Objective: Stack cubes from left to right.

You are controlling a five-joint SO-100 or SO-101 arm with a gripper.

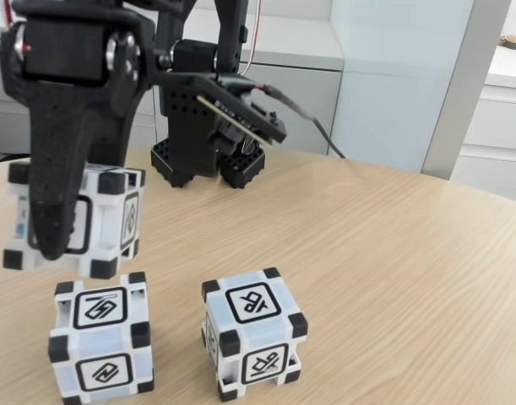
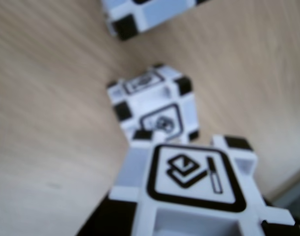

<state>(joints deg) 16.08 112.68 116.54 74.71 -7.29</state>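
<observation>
1. Nearest in the fixed view, the left cube (image 1: 100, 349) sits on the wooden table (image 1: 393, 270), a glyph on its top and front.
2. Just to its right, apart from it, the right cube (image 1: 253, 333) rests on the table too, turned at a slight angle.
3. Up above the left cube, off the table, the held cube (image 1: 105, 215) hangs clear of it, a gap between the two!
4. The gripper (image 1: 59, 232) is clamped on that raised cube, one black finger (image 1: 51, 177) flat across its front face.
5. In the wrist view the held cube (image 2: 194, 187) looms large and blurred, with another cube (image 2: 154, 105) on the table beyond it and a third (image 2: 140, 14) at the top edge.
6. Farthest back, the arm's black base (image 1: 207, 160) stands on the table.
</observation>
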